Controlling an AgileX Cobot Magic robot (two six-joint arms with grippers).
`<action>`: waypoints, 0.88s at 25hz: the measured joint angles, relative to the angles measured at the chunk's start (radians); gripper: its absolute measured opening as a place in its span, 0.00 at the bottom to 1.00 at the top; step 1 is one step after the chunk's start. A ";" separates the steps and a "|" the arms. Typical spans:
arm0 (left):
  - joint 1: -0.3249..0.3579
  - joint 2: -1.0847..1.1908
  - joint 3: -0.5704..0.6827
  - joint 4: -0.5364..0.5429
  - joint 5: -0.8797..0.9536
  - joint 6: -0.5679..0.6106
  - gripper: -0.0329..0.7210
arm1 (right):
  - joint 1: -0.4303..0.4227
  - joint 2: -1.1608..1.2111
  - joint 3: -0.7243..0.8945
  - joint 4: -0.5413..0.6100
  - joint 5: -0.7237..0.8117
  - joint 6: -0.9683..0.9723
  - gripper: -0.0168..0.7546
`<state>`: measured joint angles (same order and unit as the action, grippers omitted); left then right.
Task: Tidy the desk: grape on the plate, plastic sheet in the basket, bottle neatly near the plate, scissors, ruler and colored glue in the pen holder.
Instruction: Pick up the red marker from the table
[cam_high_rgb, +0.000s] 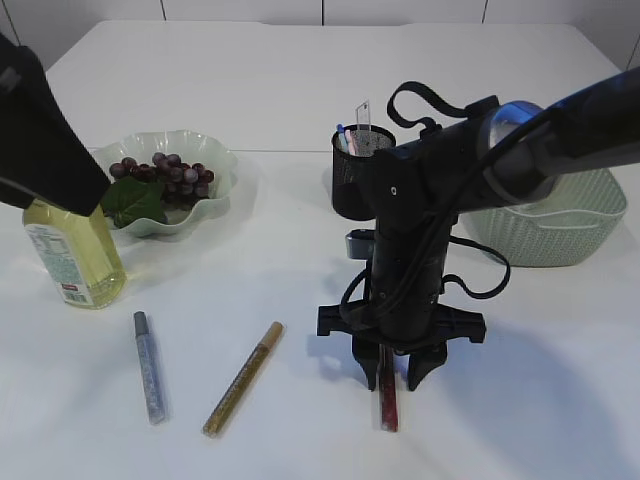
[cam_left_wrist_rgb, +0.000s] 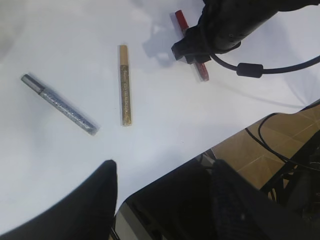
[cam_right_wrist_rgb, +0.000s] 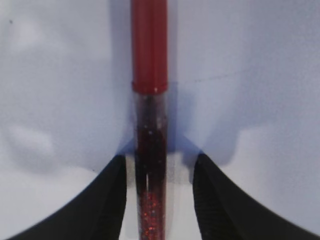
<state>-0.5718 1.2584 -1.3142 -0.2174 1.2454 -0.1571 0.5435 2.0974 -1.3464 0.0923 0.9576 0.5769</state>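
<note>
The right gripper (cam_high_rgb: 398, 377) straddles the red glitter glue pen (cam_right_wrist_rgb: 149, 150) with narrow gaps either side; its clear barrel lies flat on the desk (cam_high_rgb: 300, 250), red-capped.

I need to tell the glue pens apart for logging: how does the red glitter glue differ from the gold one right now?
The red glitter glue lies between the open fingers of the right gripper; the gold glitter glue lies free, with no gripper near. The red one points roughly straight away from the exterior camera; the gold one lies slanted. The red one has a solid red cap; the gold one is gold throughout. Both are slim tubes lying flat on the table.
</note>
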 joint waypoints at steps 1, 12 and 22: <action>0.000 0.000 0.000 0.000 0.000 0.000 0.62 | 0.000 0.000 -0.001 0.000 0.000 0.000 0.49; 0.000 0.000 0.000 0.002 0.000 0.002 0.62 | 0.000 0.000 -0.001 0.000 0.001 0.000 0.45; 0.000 0.000 0.000 0.002 0.000 0.002 0.62 | 0.000 0.000 -0.001 0.003 0.001 0.000 0.25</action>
<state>-0.5718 1.2584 -1.3142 -0.2156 1.2454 -0.1553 0.5435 2.0974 -1.3478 0.0949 0.9590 0.5769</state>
